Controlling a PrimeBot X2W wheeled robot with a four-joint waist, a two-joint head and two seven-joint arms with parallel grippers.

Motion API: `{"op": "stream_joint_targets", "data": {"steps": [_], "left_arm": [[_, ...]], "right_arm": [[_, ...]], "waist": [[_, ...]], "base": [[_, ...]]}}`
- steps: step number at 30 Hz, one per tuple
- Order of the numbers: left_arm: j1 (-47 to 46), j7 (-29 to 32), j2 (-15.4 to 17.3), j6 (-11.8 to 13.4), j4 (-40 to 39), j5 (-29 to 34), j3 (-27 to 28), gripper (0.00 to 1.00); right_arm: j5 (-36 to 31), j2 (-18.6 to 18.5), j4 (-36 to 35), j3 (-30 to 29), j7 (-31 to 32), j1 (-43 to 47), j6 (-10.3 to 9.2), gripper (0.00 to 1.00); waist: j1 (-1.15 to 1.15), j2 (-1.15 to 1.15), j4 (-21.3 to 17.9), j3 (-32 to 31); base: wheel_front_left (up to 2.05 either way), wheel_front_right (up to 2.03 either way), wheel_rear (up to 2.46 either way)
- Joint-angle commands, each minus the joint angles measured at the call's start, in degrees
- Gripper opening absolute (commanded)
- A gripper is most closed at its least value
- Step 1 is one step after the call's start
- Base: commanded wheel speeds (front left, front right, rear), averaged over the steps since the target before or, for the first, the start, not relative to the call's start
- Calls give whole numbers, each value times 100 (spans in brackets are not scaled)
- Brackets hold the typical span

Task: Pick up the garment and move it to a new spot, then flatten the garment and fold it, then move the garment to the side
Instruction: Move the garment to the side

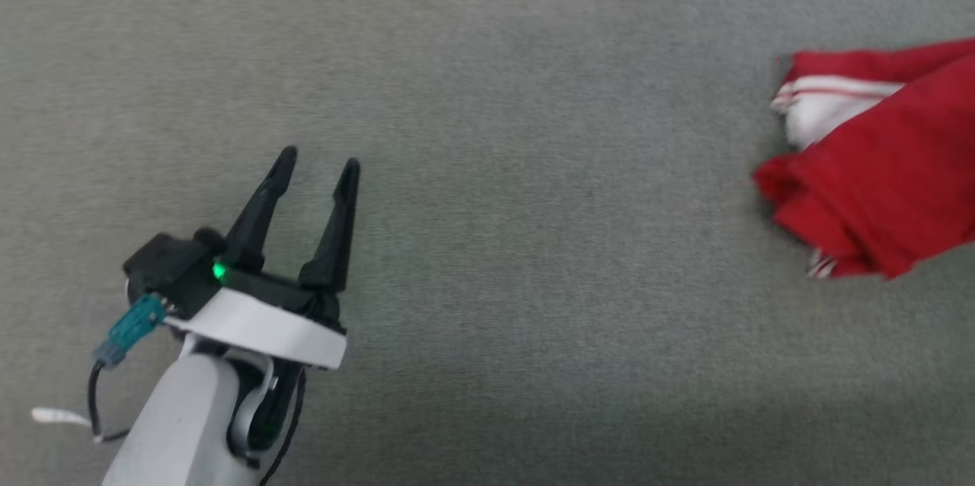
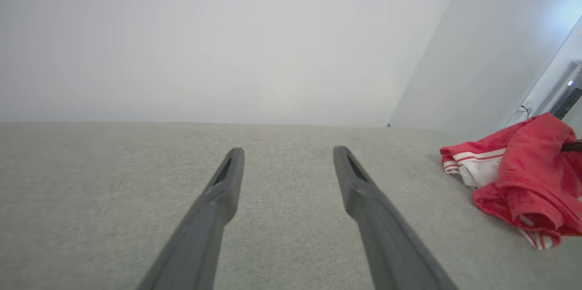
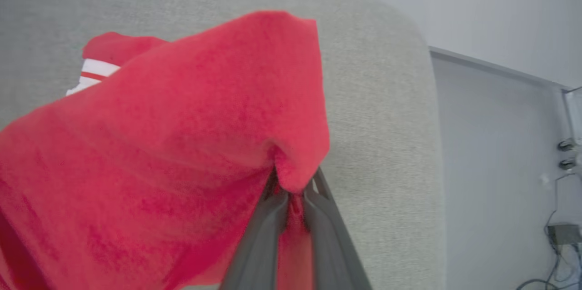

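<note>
The garment [image 1: 876, 166] is bunched at the right side of the grey surface [image 1: 487, 257], with a red fold pinched tight in the right gripper [image 3: 291, 197]. Well apart to its left, the left gripper [image 1: 320, 160] hovers, spread wide and empty. So the right arm looks best placed to carry it.

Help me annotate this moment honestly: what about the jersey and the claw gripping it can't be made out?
- Head view: the garment is cut off by the right edge, and its bunched folds hide any print.
- Right wrist view: the tips of the right claw are buried in red cloth, so how much fabric is pinched is unclear.
- Left wrist view: a dark sliver at the right edge is too cut off to identify.
</note>
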Motion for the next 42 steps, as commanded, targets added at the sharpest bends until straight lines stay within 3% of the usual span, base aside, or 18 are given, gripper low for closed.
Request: {"op": "stream_joint_targets", "data": {"steps": [1, 9, 18, 31, 33, 34, 35, 36, 42], "left_arm": [[-189, -26, 28, -17, 14, -15, -72, 100], [-814, -26, 150, -18, 80, -45, -527, 100], [-1281, -26, 320, -18, 112, -130, -825, 100], [-1582, -26, 381, -18, 142, -191, -1055, 100], [-1585, -26, 373, -18, 147, -210, -1042, 100], [-1571, -26, 374, -18, 137, -220, -1001, 100], [-1543, -26, 381, -18, 135, -254, -953, 100], [-1498, -26, 382, -18, 146, -284, -900, 100], [-1264, -26, 379, -19, 99, -344, -604, 100]], "right_arm": [[-158, -86, 74, -20, -208, -156, -28, 0], [-848, -234, 586, -114, -868, -696, -28, 0], [-1928, -285, 1347, -327, -1569, -1059, -28, 0], [-2889, 540, 2596, -686, -2150, -1528, -16, 0], [-2973, 584, 2790, -799, -2206, -1641, -17, 26], [-3000, 626, 2846, -822, -2240, -1680, -17, 57], [-3016, 672, 2884, -844, -2282, -1732, -17, 95], [-3035, 694, 2946, -858, -2284, -1757, -17, 100], [-2959, 697, 2975, -777, -2373, -1849, -16, 100]], "waist": [[0, 0, -207, 185], [0, 0, -638, 583], [0, 0, -759, 972], [0, 0, -590, 1262], [0, 0, -565, 1260], [0, 0, -558, 1251], [0, 0, -555, 1237], [0, 0, -558, 1215], [0, 0, -599, 974]], "base": [[0, 0, 0], [0, 0, 0], [0, 0, 0], [0, 0, 0], [0, 0, 0], [0, 0, 0], [0, 0, 0], [0, 0, 0], [0, 0, 0]]}}
